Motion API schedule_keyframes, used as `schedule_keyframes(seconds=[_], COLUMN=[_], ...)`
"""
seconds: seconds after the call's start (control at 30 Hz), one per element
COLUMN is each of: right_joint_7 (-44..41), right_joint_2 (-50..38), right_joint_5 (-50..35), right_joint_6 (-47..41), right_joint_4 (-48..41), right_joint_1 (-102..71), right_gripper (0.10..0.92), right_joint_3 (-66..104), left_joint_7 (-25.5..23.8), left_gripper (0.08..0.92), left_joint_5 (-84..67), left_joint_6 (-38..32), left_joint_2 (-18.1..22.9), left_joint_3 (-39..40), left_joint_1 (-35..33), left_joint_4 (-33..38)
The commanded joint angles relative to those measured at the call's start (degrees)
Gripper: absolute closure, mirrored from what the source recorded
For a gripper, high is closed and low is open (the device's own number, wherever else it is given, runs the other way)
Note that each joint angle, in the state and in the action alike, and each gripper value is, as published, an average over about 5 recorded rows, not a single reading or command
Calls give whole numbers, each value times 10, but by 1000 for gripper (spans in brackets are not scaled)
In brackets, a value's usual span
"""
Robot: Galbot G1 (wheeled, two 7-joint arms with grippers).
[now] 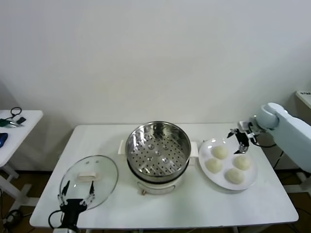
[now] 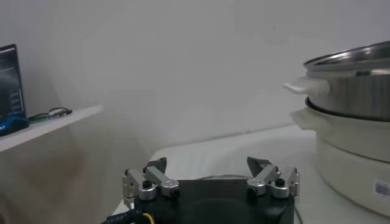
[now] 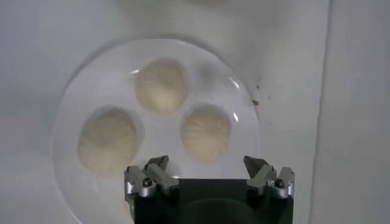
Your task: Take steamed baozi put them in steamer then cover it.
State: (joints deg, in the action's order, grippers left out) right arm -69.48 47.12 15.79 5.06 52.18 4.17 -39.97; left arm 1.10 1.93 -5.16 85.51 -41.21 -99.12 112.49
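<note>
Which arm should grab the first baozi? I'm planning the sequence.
The right. Its right gripper hovers open above the plate holding four baozi. The left gripper sits open by the cover, across the empty steamer.

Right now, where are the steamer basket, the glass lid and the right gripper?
steamer basket [image 1: 158, 148]: head view, on its perforated bottom.
glass lid [image 1: 104, 171]: head view, on the clear glass beside its white handle.
right gripper [image 1: 239, 141]: head view, between its open fingertips, over the plate's far edge.
</note>
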Motion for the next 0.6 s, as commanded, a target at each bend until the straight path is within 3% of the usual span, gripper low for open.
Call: schedule_keyframes(seconds=[0.03,0.6], right_joint_7=[-19,-13], right_joint_2=[102,143], right_joint_5=[52,88], right_joint_6=[35,55], right_joint_4=[-127,-187], right_joint_1=[49,-3], right_gripper=[203,203], right_joint_3=[-63,-22], left_joint_7=[0,1], left_gripper=[177,177], left_joint_5=[-1,0], left_joint_6=[1,4], left_joint_2=[-1,0], left_joint_3=[-4,-15], left_joint_1=[1,7], left_joint_4=[-2,-15])
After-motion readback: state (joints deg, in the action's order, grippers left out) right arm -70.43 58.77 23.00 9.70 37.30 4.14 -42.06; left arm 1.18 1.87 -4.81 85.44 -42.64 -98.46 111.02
